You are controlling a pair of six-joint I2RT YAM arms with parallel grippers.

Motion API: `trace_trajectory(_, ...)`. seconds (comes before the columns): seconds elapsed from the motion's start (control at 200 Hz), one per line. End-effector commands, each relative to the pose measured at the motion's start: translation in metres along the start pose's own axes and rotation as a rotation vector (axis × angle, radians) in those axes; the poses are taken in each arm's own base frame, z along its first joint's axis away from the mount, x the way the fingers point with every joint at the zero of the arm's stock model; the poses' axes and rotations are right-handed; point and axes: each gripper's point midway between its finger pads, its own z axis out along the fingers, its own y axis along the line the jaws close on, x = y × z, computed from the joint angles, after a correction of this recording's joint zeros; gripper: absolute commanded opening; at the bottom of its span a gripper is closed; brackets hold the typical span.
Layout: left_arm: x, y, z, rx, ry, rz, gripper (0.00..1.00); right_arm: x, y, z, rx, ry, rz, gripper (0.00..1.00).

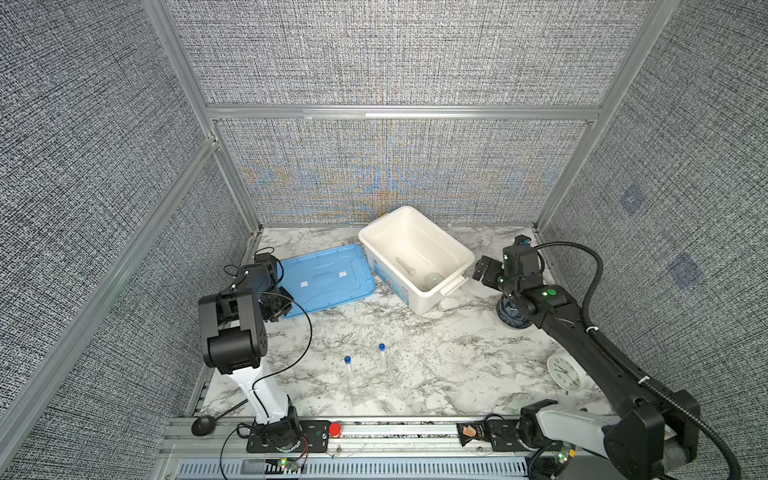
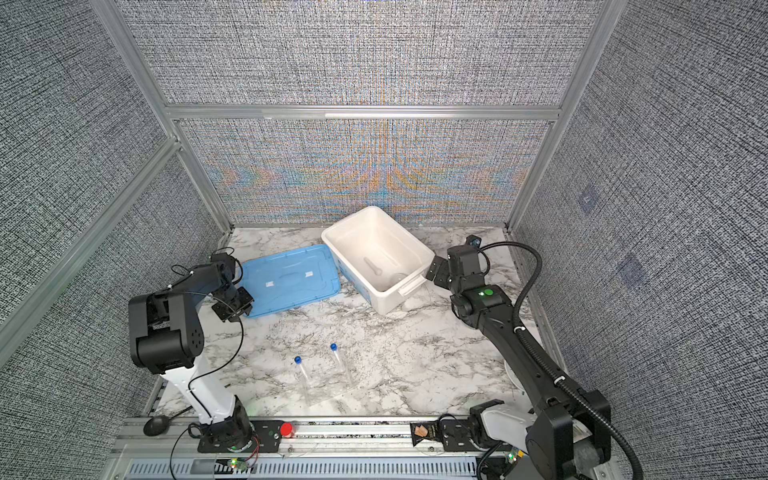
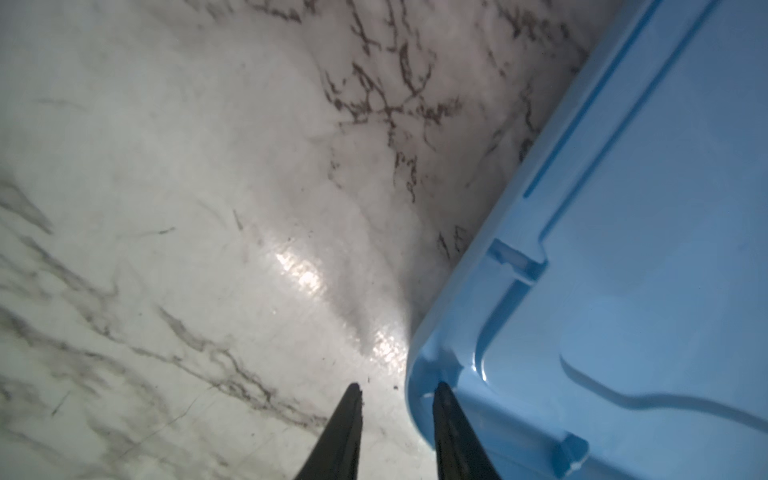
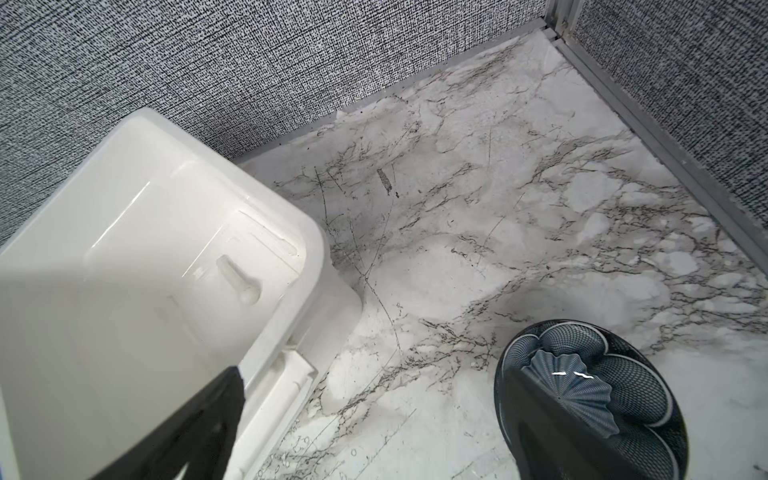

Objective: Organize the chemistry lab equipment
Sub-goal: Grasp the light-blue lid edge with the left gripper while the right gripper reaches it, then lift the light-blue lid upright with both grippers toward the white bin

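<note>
You had the pestle and one bowl in the bin. Both tubes stood upright in a clear rack. Left jaws were narrow astride the lid corner, grip unclear; right jaws stood wide beside the bin.
</note>
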Motion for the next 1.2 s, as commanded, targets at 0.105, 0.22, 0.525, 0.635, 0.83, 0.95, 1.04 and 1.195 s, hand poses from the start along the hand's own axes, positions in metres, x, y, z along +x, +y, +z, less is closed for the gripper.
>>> trace_trajectory(0.105, -0.004, -0.007, 0.004, 0.041, 0.013, -0.005, 0.10, -0.005, 0.015, -0.002, -0.068, -0.006, 0.048, 0.98)
trace_trajectory(0.22, -0.003, -0.006, -0.006, 0.049, 0.011, -0.022, 0.01, -0.004, 0.025, 0.000, -0.117, 0.008, 0.050, 0.98)
trace_trajectory(0.525, 0.000, -0.010, -0.052, 0.106, -0.001, -0.018, 0.00, 0.029, 0.197, -0.057, -0.797, -0.102, -0.631, 0.99)
trace_trajectory(0.635, 0.004, -0.009, -0.068, 0.116, 0.001, -0.012, 0.00, 0.065, 0.233, -0.066, -0.915, -0.098, -0.876, 0.99)
trace_trajectory(0.83, 0.023, -0.007, -0.088, 0.142, 0.068, -0.050, 0.00, 0.129, 0.284, -0.044, -0.967, -0.117, -1.248, 0.99)
trace_trajectory(0.95, 0.033, -0.011, -0.100, 0.165, 0.126, -0.092, 0.01, 0.151, 0.316, -0.028, -1.019, -0.122, -1.378, 0.99)
trace_trajectory(1.04, 0.039, -0.013, -0.108, 0.179, 0.154, -0.119, 0.02, 0.164, 0.335, -0.018, -1.063, -0.113, -1.457, 0.99)
trace_trajectory(1.195, 0.049, -0.013, -0.117, 0.188, 0.204, -0.176, 0.02, 0.201, 0.344, 0.005, -1.130, -0.067, -1.660, 0.99)
